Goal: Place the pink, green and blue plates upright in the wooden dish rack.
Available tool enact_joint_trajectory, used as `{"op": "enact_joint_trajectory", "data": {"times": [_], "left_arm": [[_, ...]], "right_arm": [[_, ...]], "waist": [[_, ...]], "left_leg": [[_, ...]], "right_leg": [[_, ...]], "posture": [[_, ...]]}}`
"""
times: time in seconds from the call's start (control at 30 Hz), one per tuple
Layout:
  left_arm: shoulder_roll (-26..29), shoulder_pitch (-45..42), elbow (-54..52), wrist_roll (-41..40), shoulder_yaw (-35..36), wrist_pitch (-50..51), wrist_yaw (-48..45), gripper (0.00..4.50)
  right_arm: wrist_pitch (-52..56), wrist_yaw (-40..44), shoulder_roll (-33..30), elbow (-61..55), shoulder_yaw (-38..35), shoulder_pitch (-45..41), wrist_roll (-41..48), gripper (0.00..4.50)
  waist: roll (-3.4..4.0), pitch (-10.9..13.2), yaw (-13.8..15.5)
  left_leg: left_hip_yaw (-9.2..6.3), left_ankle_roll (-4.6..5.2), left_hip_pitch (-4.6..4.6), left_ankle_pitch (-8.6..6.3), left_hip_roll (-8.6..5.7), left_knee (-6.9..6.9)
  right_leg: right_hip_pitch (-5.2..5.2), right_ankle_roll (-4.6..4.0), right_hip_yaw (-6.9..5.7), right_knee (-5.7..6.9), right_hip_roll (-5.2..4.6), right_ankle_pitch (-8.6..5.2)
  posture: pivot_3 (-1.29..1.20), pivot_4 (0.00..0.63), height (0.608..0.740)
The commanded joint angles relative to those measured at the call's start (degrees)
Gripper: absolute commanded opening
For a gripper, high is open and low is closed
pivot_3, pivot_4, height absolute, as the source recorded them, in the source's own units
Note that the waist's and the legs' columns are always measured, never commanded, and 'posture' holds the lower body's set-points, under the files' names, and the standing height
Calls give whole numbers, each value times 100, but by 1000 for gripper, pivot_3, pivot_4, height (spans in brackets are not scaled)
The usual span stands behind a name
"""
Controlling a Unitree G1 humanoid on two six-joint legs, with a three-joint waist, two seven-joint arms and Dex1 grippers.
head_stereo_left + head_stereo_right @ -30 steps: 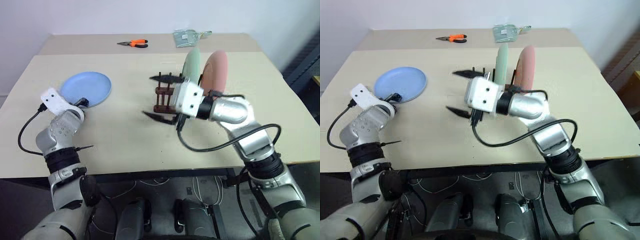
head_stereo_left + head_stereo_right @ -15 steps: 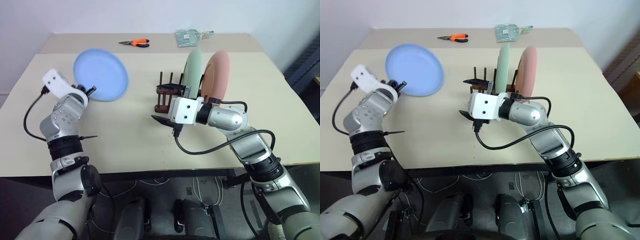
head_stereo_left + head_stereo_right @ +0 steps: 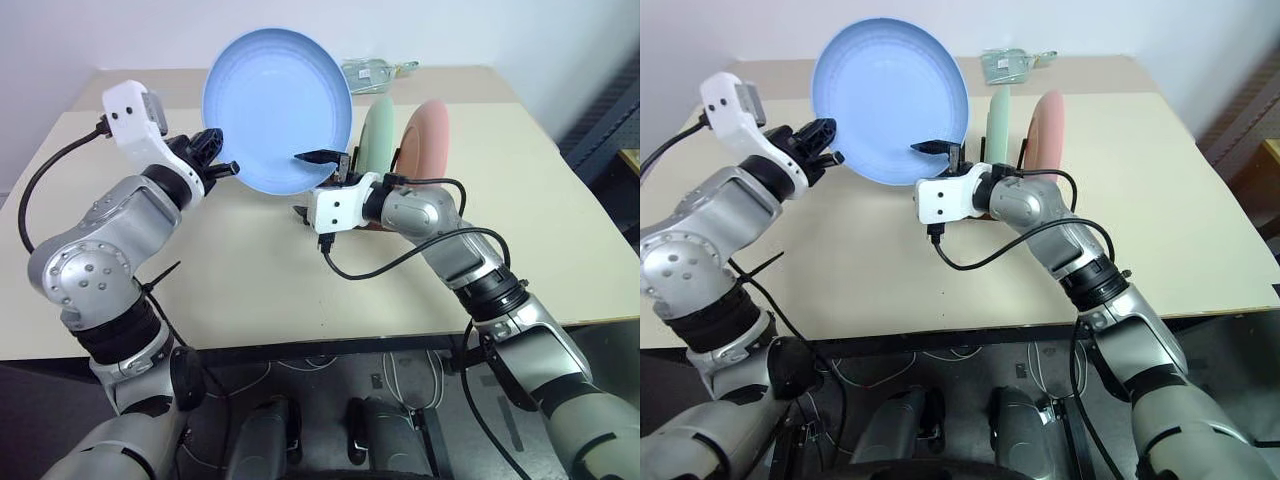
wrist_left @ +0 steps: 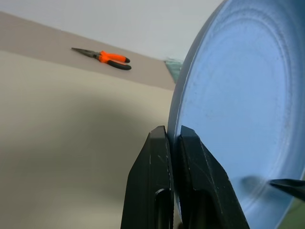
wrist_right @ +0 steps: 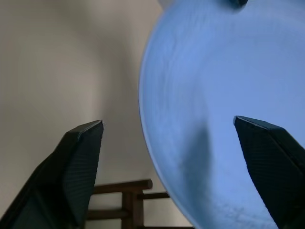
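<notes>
Since before, our left gripper (image 4: 172,143) lifted the blue plate (image 3: 278,110), clamped on its rim; our right gripper (image 5: 190,143), at its 5 o'clock, gapes around its edge.

My arms are silver-grey metal shells with black joint bands. A white boxy module sits at each wrist, and loose black cables loop from them back along my forearms. My left gripper (image 3: 222,167) and right gripper (image 3: 310,185) each carry two black, tapered fingers.
</notes>
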Motion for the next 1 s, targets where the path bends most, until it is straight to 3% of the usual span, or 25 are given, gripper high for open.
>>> {"op": "enact_joint_trajectory", "data": {"times": [0.03, 0.2, 0.3, 0.4, 0.53, 0.67, 0.83, 0.93, 1.0], "left_arm": [[13, -111, -290, -429, 208, 160, 225, 0], [76, -62, -219, -523, 141, 27, 224, 0], [-78, -186, -65, -723, 356, -477, 281, 1052], [-308, -633, 214, -767, 917, -1728, 598, 2465], [336, -589, 876, 327, 1230, -2971, 749, 2465], [1478, 563, 1323, 1842, 105, -3590, -196, 2465], [1592, 1841, 1544, 2912, -1189, -4369, -1127, 2465], [1505, 2449, 1499, 3460, -1980, -4934, -1655, 2465], [1443, 2705, 1483, 3707, -2299, -5185, -1881, 2465]], "right_arm": [[-221, -166, 46, 28, -104, -159, -116, 2660], [-421, -303, 27, 16, -175, -192, -269, 72], [-546, -404, 14, 10, -224, -221, -400, 0], [-630, -439, -14, -18, -251, -238, -444, 0], [-801, -388, -4, -183, -379, -219, -208, 0], [-455, -44, 296, -739, -849, -190, 1018, 0], [2619, 196, 1119, -2012, -1912, -129, 4021, 0], [4680, -762, 1634, -2458, -2727, -156, 5808, 0], [5434, -1348, 1829, -2575, -3001, -162, 6242, 0]], "waist": [[0, 0, -1], [0, 0, -4], [0, 0, 4], [-2, 1, 6], [1, 1, -46], [4, 3, -89], [-1, 0, 43], [-9, -6, 18], [-8, -6, -6]], "left_leg": [[-1, 0, 0, 0, 0, 0], [0, -1, 0, 0, -1, 0], [0, -1, 1, 0, -1, 0], [-1, -1, 0, 0, -1, 1], [3, -3, 7, 1, 0, -7], [11, -10, 12, 6, 2, -19], [1, -12, 7, 3, -2, -15], [-7, -25, 3, -8, -3, -15], [-5, -27, 1, -9, -3, -20]], "right_leg": [[0, 0, 0, 0, 0, 0], [2, 0, 0, 0, 3, 0], [1, 0, 0, 0, 3, 0], [3, 0, -1, -2, 2, 0], [3, -2, 0, -3, 5, 0], [-1, -3, -1, 1, 21, -1], [6, -4, -5, -1, 13, 0], [4, -7, -6, -3, -1, 2], [-8, -10, -4, 0, -9, 2]], "posture": [[0, 150, 740], [0, 150, 740], [0, 150, 740], [0, 150, 740], [0, 150, 740], [0, 150, 740], [0, 150, 740], [0, 150, 740], [0, 150, 740]]}}
